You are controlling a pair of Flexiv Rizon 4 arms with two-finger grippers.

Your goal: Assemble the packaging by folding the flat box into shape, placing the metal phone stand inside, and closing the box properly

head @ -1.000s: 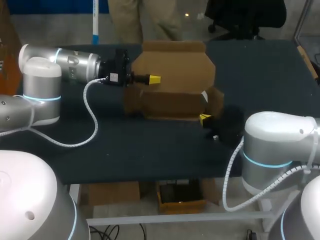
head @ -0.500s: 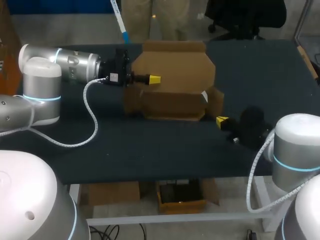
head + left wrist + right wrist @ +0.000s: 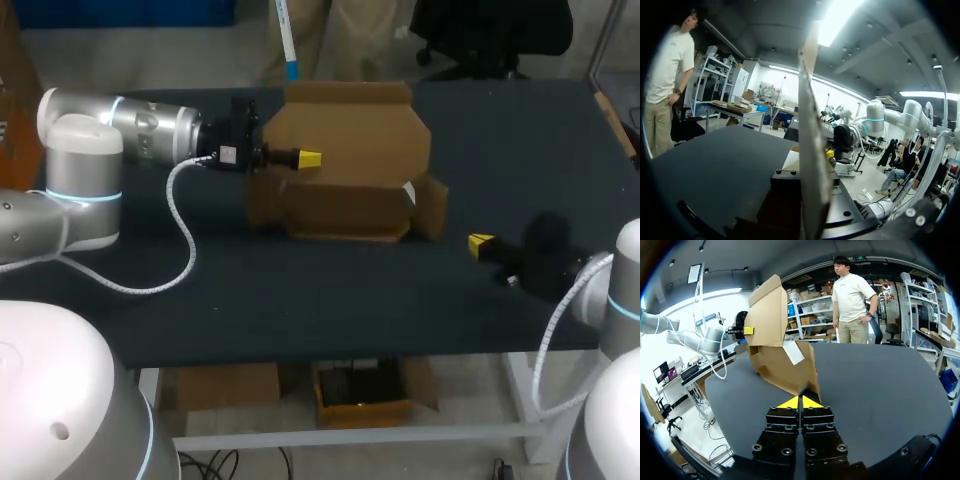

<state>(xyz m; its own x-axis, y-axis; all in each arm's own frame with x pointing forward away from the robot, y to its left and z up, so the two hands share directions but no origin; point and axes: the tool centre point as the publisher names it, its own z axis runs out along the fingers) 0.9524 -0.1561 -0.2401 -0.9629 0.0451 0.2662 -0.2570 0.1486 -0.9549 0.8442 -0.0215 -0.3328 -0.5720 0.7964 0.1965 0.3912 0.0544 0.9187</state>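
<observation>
A brown cardboard box [image 3: 340, 212] stands at the table's middle, its tall lid panel [image 3: 350, 130] upright behind it. My left gripper [image 3: 310, 159] comes in level from the left and is shut on the lid's left edge; in the left wrist view the lid [image 3: 812, 150] runs edge-on between its fingers. My right gripper [image 3: 481, 242] is shut on nothing, low over the table to the right of the box. In the right wrist view its closed tips [image 3: 799, 402] point at the box's side flap [image 3: 785, 367], a short gap away. No metal phone stand is in sight.
The dark table top [image 3: 250, 290] lies bare in front of the box and to its left. A white label [image 3: 408, 190] is stuck near the box's right end. A wooden strip [image 3: 615, 122] lies at the table's far right edge.
My right gripper has drawn back to the right from the box's front right corner, staying shut. The left gripper and the lid have not moved.
</observation>
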